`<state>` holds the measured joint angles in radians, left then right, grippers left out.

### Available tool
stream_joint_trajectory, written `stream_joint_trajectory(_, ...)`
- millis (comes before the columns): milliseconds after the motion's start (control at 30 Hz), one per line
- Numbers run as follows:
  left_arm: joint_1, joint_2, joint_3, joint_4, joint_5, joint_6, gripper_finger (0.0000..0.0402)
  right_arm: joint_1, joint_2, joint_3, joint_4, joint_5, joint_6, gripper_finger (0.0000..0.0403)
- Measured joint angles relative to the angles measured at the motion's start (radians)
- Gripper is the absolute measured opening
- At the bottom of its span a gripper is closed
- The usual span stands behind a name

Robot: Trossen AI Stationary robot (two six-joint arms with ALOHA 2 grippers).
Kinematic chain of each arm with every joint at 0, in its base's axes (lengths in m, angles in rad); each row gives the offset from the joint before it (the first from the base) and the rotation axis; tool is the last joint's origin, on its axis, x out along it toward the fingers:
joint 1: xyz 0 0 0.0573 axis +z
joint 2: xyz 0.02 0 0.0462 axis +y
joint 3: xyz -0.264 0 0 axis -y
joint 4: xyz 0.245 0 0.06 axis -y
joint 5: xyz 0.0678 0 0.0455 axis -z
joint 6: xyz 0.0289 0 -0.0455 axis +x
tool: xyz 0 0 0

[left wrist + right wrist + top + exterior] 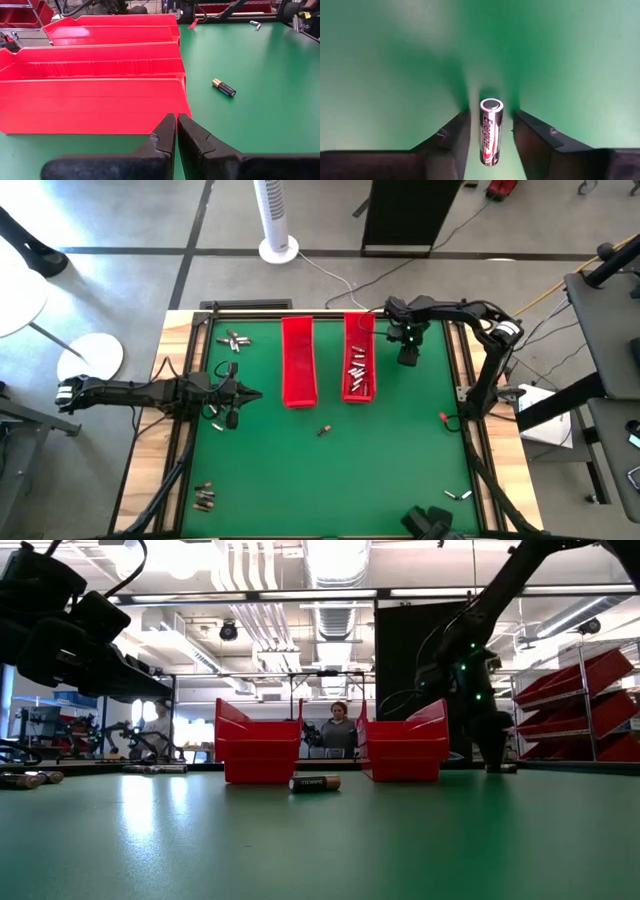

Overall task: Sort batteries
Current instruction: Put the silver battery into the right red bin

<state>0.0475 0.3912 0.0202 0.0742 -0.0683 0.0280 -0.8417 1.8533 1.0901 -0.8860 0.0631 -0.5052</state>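
**Right hand straddling a silver cell beside the filled tray**

The right hand [490,131] stands on the green tabletop [400,460] just beside the right red tray [359,360], its fingers [452,137] apart either side of a silvery battery [491,131], not visibly touching it, probably positioned to grasp. Silvery batteries already lie in that tray. The left hand [176,131], fingers together, waits near the empty left tray [298,362]; a dark battery [323,430] lies loose mid-table.
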Motion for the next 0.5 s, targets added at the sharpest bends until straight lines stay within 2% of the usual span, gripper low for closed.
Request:
stream_joint_trajectory(267,0.0,0.0,0.0,0.0,0.0,0.0,0.0,-0.003,-0.025,-0.034,0.019,-0.019,0.087,0.0039)
stream_joint_trajectory(500,0.0,0.0,0.0,0.0,0.0,0.0,0.0,0.002,-0.119,-0.085,0.052,-0.059,0.202,0.005)
